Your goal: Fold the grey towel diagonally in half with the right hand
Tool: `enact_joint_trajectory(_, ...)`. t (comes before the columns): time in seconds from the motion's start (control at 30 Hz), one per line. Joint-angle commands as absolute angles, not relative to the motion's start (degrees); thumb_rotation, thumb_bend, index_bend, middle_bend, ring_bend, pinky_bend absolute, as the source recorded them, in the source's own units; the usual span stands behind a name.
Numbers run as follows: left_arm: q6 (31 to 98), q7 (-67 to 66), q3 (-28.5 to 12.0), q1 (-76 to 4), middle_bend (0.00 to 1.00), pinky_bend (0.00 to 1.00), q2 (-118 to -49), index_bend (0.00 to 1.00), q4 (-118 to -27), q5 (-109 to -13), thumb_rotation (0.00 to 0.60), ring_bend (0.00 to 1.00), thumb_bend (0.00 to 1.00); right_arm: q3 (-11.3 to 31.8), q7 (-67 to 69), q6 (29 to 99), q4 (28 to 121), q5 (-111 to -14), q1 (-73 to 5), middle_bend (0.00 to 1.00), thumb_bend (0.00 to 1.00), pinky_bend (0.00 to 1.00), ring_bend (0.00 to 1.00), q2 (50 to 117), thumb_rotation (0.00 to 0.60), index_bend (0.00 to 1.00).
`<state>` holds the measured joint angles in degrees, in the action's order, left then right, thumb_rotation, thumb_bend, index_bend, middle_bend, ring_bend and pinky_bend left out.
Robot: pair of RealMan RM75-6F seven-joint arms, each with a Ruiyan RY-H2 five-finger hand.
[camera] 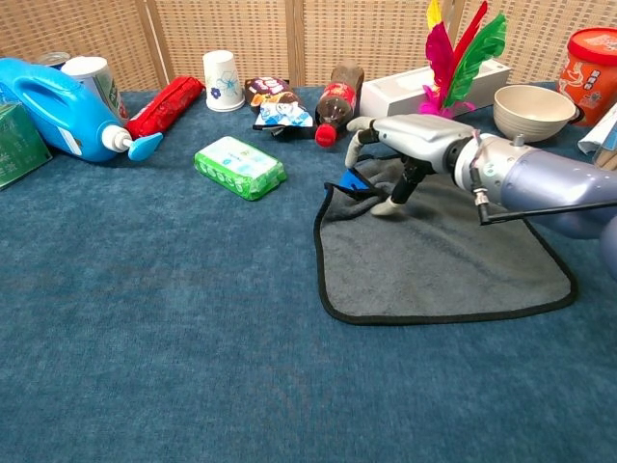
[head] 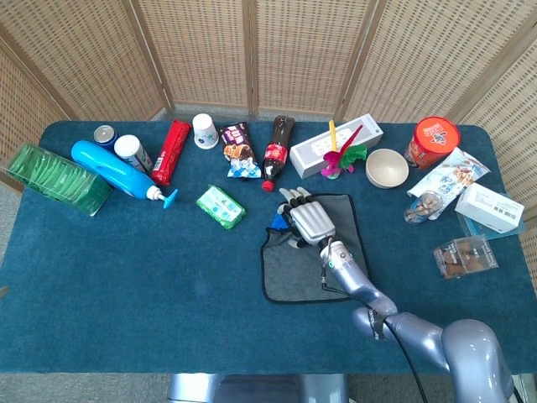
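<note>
**Right hand poised over the towel's far left corner**

The grey towel (head: pixel 309 252) is spread flat on the blue table (head: pixel 126 269), just in front of the white box (head: pixel 336 144) and the feather toy (camera: pixel 463 48). Its far left corner is rumpled, and a blue tag (camera: pixel 351 181) is seen there. The right hand (camera: pixel 405 145) is held palm down over that corner, its fingers (camera: pixel 359 130) spread and bent downward; the thumb tip is set on or just above the cloth. Nothing is seen to be gripped, though contact with the corner cannot be told for sure. The left hand is shown in neither view. A green packet (camera: pixel 241 166) is lying left of the towel, a cola bottle (head: pixel 276 151) behind it, and a bowl (head: pixel 387 168) to the far right.
</note>
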<state>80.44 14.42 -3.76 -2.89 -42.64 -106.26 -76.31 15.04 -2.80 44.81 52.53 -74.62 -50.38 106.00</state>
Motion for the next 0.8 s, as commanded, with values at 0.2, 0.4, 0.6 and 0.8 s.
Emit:
enact_joint_trajectory(0.2, 80.2, 14.4, -3.8, -2.9, 0.00, 0.00, -42.6, 0.00, -106.3, -76.2, 0.600, 0.00, 0.19, 14.5, -2.4, 45.1, 51.0, -74.5, -51.0, 0.05, 0.27, 0.11, 0.00, 107.2, 0.600, 0.49)
enact_joint_trajectory(0.4, 80.3, 14.5, -3.8, -2.8, 0.00, 0.00, -42.6, 0.00, -106.3, -76.5, 0.600, 0.00, 0.19, 14.1, -2.4, 46.2, 50.5, -74.9, -51.1, 0.10, 0.32, 0.15, 0.00, 107.7, 0.600, 0.60)
enact_joint_trajectory(0.6, 80.5, 14.6, -3.8, -2.7, 0.00, 0.00, -42.6, 0.00, -106.3, -76.7, 0.600, 0.00, 0.19, 13.7, -2.1, 48.5, 50.1, -75.7, -50.8, 0.12, 0.35, 0.16, 0.00, 108.2, 0.600, 0.66)
enact_joint_trajectory(0.8, 80.5, 14.6, -3.7, -2.6, 0.00, 0.00, -42.5, 0.00, -106.4, -77.0, 0.600, 0.00, 0.19, 13.0, -2.4, 50.0, 50.7, -76.0, -49.9, 0.13, 0.37, 0.17, 0.00, 107.8, 0.600, 0.69)
